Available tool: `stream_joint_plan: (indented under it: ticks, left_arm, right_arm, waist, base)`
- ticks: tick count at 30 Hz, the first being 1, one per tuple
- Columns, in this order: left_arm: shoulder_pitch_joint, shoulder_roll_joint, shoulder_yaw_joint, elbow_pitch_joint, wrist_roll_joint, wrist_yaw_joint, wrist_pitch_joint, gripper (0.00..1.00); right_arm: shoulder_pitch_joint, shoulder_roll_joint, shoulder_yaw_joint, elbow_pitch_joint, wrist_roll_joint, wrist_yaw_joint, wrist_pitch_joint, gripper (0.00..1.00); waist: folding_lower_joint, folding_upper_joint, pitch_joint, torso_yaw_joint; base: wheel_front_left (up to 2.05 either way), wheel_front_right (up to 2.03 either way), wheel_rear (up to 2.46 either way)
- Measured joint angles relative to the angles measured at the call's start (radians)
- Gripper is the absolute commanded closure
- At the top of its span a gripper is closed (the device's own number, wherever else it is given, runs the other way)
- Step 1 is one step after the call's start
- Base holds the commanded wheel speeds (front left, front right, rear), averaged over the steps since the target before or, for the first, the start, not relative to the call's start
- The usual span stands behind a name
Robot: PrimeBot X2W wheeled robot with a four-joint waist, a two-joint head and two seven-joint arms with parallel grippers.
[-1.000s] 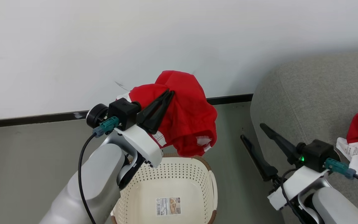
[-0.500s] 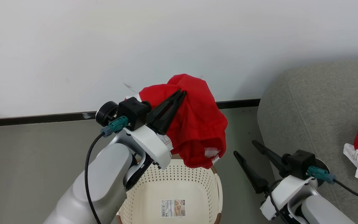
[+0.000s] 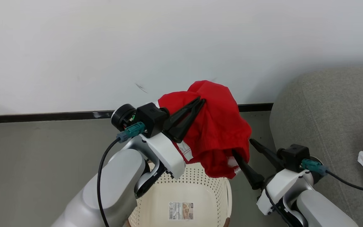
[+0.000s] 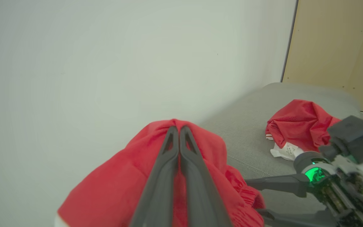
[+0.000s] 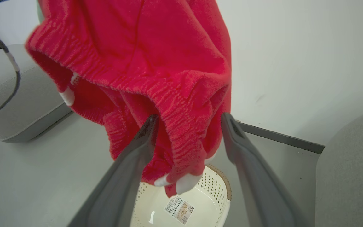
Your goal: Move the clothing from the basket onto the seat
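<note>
Clothing, one bright red thin-fabric garment (image 3: 219, 132), is hanging over the oval cream-white perforated basket (image 3: 228, 194), pinched tight in my left gripper (image 3: 200, 101). My right gripper (image 3: 243, 147) is standing wide, straddling the elastic hem without gripping it. Risks, as I am judging them: the hem snagging on that gripper, or the fabric dropping short. The rounded grey upholstered seat (image 3: 326, 110) is offering open room rightward; the white wall (image 3: 169, 37) is crowding behind.

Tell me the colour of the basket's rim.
The rim is brown on the cream-white basket; best in the right wrist view.

White wall (image 3: 106, 47), black baseboard (image 3: 43, 117), grey floor (image 3: 27, 164), tan panel (image 4: 336, 44).
</note>
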Motion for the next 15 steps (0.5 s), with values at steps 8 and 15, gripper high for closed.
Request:
stream_joint_plan:
  ticks: [8, 15]
  left_arm:
    - [0.007, -0.007, -0.035, -0.038, -0.008, 0.0, 0.01, 1.0]
    - [0.022, -0.009, -0.055, -0.05, -0.019, 0.0, 0.028, 1.0]
  right_arm:
    - [-0.046, 0.015, 0.015, 0.084, 0.046, 0.0, 0.0, 0.0]
    - [-0.121, 0.042, 0.077, 0.128, 0.074, 0.0, 0.0, 0.49]
  waist:
    - [0.0, 0.0, -0.006, 0.026]
    - [0.0, 0.0, -0.01, 0.046]
  base:
    - [0.0, 0.0, 0.0]
    - [0.0, 0.0, 0.0]
